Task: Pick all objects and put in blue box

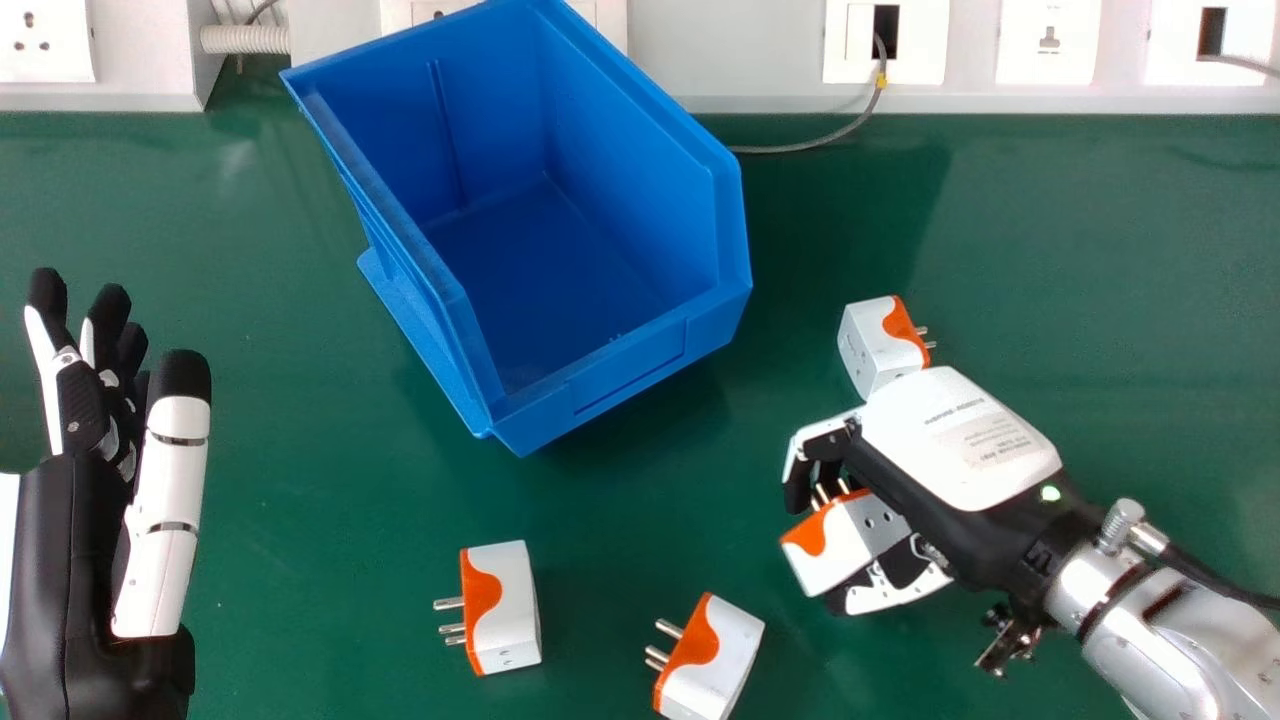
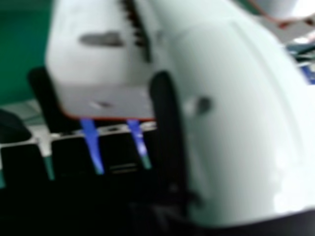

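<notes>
I have one white-and-orange plug adapter in my right hand, its fingers and thumb curled around the body, prongs pointing away from me. That puts it to the right of the blue box and nearer to me, well apart from it. Just past my knuckles sits a second adapter, prongs to the right. On the near part of the green table I see a third adapter and, to its right, a fourth adapter, both with prongs toward the left. My left hand is at the left, released, fingers extended. The box stands angled before the white socket panel, a grey cable beside it.
</notes>
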`<state>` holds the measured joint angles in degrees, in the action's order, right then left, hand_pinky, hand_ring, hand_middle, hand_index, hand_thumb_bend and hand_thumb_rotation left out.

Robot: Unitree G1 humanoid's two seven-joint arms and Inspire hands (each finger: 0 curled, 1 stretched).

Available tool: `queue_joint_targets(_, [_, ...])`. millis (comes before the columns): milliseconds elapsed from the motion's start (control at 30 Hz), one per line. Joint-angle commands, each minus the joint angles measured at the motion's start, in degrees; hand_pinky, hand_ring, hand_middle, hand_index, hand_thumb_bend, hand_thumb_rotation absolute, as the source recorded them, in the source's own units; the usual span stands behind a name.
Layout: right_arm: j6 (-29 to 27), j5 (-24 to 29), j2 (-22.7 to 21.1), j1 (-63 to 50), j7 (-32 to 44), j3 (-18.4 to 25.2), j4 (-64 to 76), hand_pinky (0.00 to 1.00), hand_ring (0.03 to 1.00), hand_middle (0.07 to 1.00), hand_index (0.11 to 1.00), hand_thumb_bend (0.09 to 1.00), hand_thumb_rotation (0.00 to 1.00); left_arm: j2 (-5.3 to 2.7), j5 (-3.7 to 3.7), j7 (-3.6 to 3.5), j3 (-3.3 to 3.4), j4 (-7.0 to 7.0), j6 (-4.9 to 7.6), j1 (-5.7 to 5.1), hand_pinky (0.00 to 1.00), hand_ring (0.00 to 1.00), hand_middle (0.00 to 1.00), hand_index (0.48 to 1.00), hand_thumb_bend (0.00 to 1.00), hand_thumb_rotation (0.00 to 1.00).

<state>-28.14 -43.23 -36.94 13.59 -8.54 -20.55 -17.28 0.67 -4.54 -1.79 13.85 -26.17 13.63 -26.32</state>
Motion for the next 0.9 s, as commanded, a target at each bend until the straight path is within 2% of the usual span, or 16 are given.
queue_joint_targets(0, [-1.22,2.02,-1.15,-0.63,0.22,2.57,4.03,0.12,0.407,0.467,0.499,0.513,0.0,0.39,-0.19,-0.08,0.25,-1.21,0.97,-0.16,1.0,1.0,1.0,1.0,0.5,0.81])
queue_joint_targets(67, [-2.08,3.11,-0.97,-0.76,0.79,3.7,5.97,0.12,0.407,0.467,0.499,0.513,0.0,0.42,-0.92,-0.43,0.25,-0.89,1.35,0.03,1.0,1.0,1.0,1.0,0.5,0.81])
queue_joint_targets(100, [-2.29,3.4,-0.96,-0.66,1.39,4.19,7.05,0.11,0.408,0.469,0.499,0.512,0.0,0.33,-1.05,-0.38,0.25,-0.91,1.25,0.1,1.0,1.0,1.0,1.0,0.5,0.81])
queue_joint_targets(233, [-2.4,4.91,0.4,0.4,2.63,5.97,10.68,0.1,0.412,0.472,0.497,0.512,0.0,0.32,-0.54,-0.05,0.42,-0.84,0.9,0.32,1.0,1.0,1.0,1.0,0.49,0.81])
queue_joint_targets(433, [-3.14,5.47,2.37,5.56,4.01,6.93,12.2,0.08,0.415,0.475,0.495,0.511,0.0,0.18,-1.11,-0.18,0.35,-0.68,1.11,0.29,1.0,1.0,1.0,1.0,0.49,0.8])
queue_joint_targets(567, [-3.22,5.49,4.08,10.35,4.51,6.84,11.79,0.07,0.416,0.476,0.495,0.51,0.0,0.15,-0.15,0.14,0.12,-0.91,0.9,0.02,1.0,1.0,1.0,1.0,0.48,0.8])
queue_joint_targets(633, [-3.74,4.8,4.93,13.12,4.16,6.42,10.8,0.07,0.416,0.475,0.495,0.51,0.0,0.05,-0.2,0.09,-0.02,-0.87,1.07,-0.1,1.0,1.0,1.0,1.0,0.49,0.8])
queue_joint_targets(700, [-4.86,4.18,5.67,15.82,3.55,5.97,9.37,0.07,0.416,0.475,0.495,0.51,0.0,-0.12,-0.6,0.0,-0.18,-0.96,0.98,-0.22,1.0,1.0,1.0,1.0,0.49,0.8])
queue_joint_targets(767, [-5.85,3.47,6.59,18.67,3.03,5.49,7.77,0.07,0.413,0.472,0.496,0.509,0.0,-0.26,-0.52,0.11,-0.3,-1.06,0.8,-0.33,1.0,1.0,1.0,1.0,0.48,0.8])
queue_joint_targets(833, [-3.82,1.93,7.68,21.45,4.57,4.85,7.29,0.08,0.407,0.465,0.495,0.509,0.0,-0.29,-0.28,0.24,-0.35,-1.06,0.69,-0.29,1.0,1.0,1.0,1.0,0.47,0.8])
queue_joint_targets(867, [-3.53,1.62,8.13,22.76,5.22,4.52,6.73,0.08,0.407,0.465,0.495,0.509,0.0,-0.27,0.51,0.58,-0.33,-1.09,0.64,-0.35,1.0,1.0,1.0,1.0,0.47,0.8])
